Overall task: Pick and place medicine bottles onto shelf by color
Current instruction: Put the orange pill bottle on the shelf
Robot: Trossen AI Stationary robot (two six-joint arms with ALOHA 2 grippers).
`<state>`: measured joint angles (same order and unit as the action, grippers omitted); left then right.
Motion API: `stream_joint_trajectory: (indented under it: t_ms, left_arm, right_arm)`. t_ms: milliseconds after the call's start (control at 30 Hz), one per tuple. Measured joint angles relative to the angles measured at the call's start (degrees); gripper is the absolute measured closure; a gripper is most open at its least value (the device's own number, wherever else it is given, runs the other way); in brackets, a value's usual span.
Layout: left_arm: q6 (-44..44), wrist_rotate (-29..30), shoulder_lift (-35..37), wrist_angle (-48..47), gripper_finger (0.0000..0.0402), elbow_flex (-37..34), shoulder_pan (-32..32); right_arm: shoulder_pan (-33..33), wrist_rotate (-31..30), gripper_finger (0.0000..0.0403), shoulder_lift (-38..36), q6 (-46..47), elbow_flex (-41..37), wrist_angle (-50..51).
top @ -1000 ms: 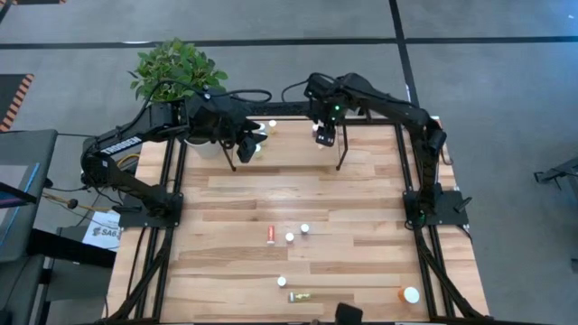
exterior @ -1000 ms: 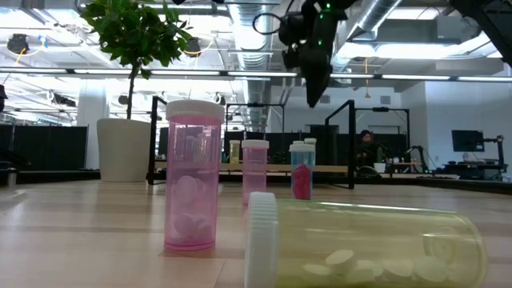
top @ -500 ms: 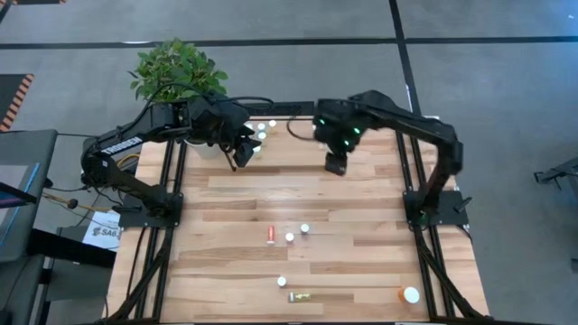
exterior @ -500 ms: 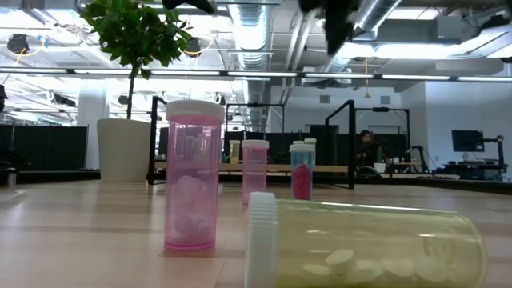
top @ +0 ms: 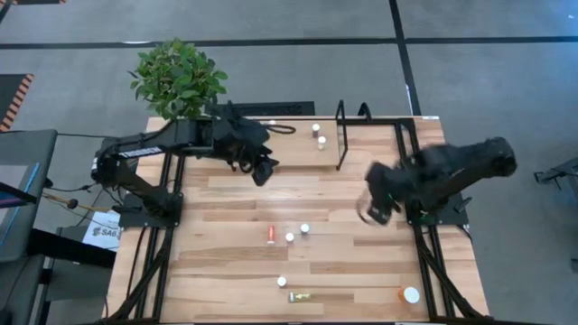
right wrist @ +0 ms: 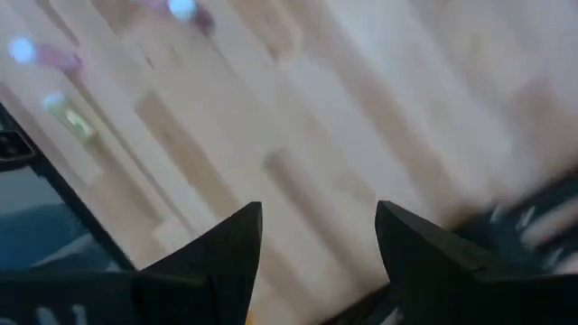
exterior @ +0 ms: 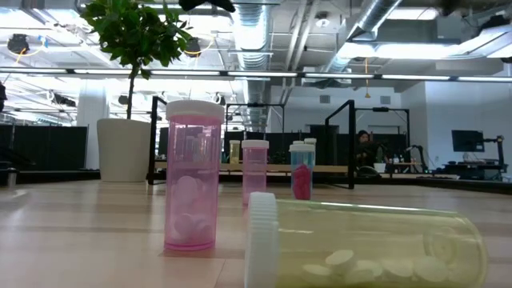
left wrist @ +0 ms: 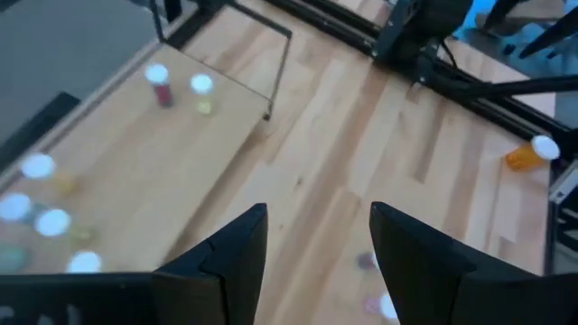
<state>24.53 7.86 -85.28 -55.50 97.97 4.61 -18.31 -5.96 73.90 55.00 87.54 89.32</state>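
The shelf [top: 302, 135] stands at the table's far edge, and its black end loop [top: 341, 135] is upright. Several white-capped bottles [top: 319, 135] stand on it. In the left wrist view a red one [left wrist: 161, 85], a yellow one [left wrist: 200, 92] and several blurred caps [left wrist: 41, 194] stand on the board. My left gripper [top: 263, 169] is open and empty, just on the near side of the shelf. My right gripper [top: 374, 209] is open and empty, above the table's right middle. On the table lie or stand a red bottle [top: 271, 235], three small capped bottles [top: 296, 233], a lying yellow bottle [top: 300, 296] and the larger orange bottle [top: 408, 294].
A potted plant [top: 176, 77] stands at the far left corner. In the low view a pink bottle [exterior: 192, 176] and the lying yellow bottle [exterior: 360, 244] are close to the camera. Bare planks [top: 226, 194] lie between the shelf and the loose bottles.
My right gripper has swung away from the shelf at the far edge, toward the table's near right. It has left the low view. My left gripper has moved a little toward the near and right, off the shelf's left part.
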Motion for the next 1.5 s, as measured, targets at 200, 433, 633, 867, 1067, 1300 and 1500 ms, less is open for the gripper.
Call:
stream_joint_trajectory:
  t_ms: [200, 433, 633, 867, 1067, 1300, 1500]
  left_arm:
    - [5.61, 0.13, -2.85, 4.84, 0.0219, 0.07, -4.97]
    - [10.69, 0.49, -5.98, 6.39, 0.0219, 0.04, -11.57]
    - [15.1, 3.31, -7.31, 6.96, 0.0219, 0.04, -15.87]
    - [17.31, 6.01, -7.27, 7.25, 0.0219, 0.04, -18.93]
    - [18.15, 6.44, -7.27, 7.23, 0.0219, 0.04, -20.33]
    - [18.42, 7.19, -7.25, 7.21, 0.0219, 0.04, -21.64]
    - [18.89, 7.76, -7.25, 7.19, 0.0219, 0.04, -22.25]
  right_arm:
    - [-18.84, 3.04, 0.0165, -3.29, 23.35, -10.75, -5.42]
    - [-32.95, 10.62, 0.0165, 1.51, 34.81, -14.42, -14.18]
    - [-36.28, 18.81, 0.0164, 7.92, 34.71, -14.42, -15.09]
    - [-36.3, 22.38, 0.0145, 12.77, 30.16, -14.42, -18.49]
    - [-35.93, 24.37, 0.0128, 16.47, 27.83, -14.4, -21.45]
    - [-35.93, 25.85, 0.0112, 18.89, 26.87, -14.39, -24.18]
    - [-35.93, 26.2, 0.0111, 19.2, 29.02, -14.78, -25.52]
